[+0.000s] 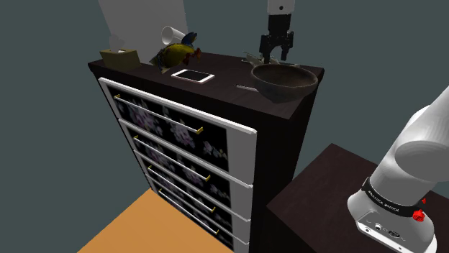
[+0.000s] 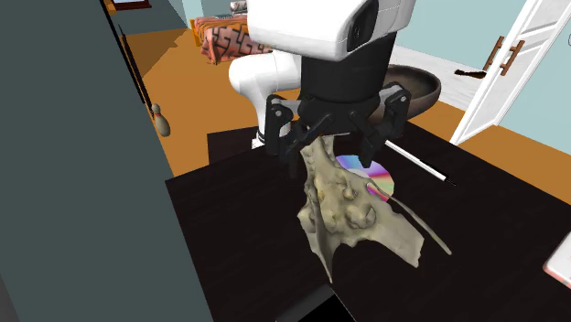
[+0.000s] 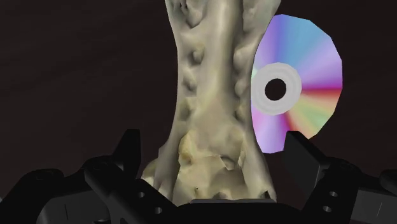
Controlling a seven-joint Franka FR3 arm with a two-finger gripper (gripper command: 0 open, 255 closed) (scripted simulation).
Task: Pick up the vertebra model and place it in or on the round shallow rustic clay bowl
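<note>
In the shoulder view the bowl (image 1: 288, 88), dark brown, sits on the dresser (image 1: 224, 66) at the corner of its top nearest the stand (image 1: 338, 208). The gripper (image 1: 278, 56) hangs just behind the bowl's far rim, pointing down with its fingers apart. The vertebra (image 1: 252, 56) shows as a few pale bits low behind that rim, largely hidden by the bowl and hard to make out. A thin pen (image 1: 247, 87) lies just beside the bowl, a white phone (image 1: 193, 75) further from it, and a toy bird (image 1: 176, 52), a tipped cup (image 1: 171, 34) and a tissue box (image 1: 119, 55) further still. In the second exterior view the arm (image 2: 311, 32) stands in front of the bowl (image 2: 421, 91) and hides most of it, so a stretch of rim and wall shows past the arm. On the near side of the bowl, apart from it, the vertebra (image 2: 352, 215) lies on the dark top, its narrow end rising between the fingers of the gripper (image 2: 334, 151). It covers part of a shiny disc (image 2: 379, 180), and the pen (image 2: 421, 165) lies between disc and bowl. The phone (image 2: 558, 265) is cut off by the picture's edge. In the wrist view the gripper (image 3: 215, 143) straddles the vertebra (image 3: 216, 95). Its fingers (image 3: 130, 153) stand wide, a dark gap shows between each and the bone, and so they grip nothing. The end of the vertebra nearest the camera is lost behind the gripper body, and its long side overlaps the edge of the disc (image 3: 299, 89).
</note>
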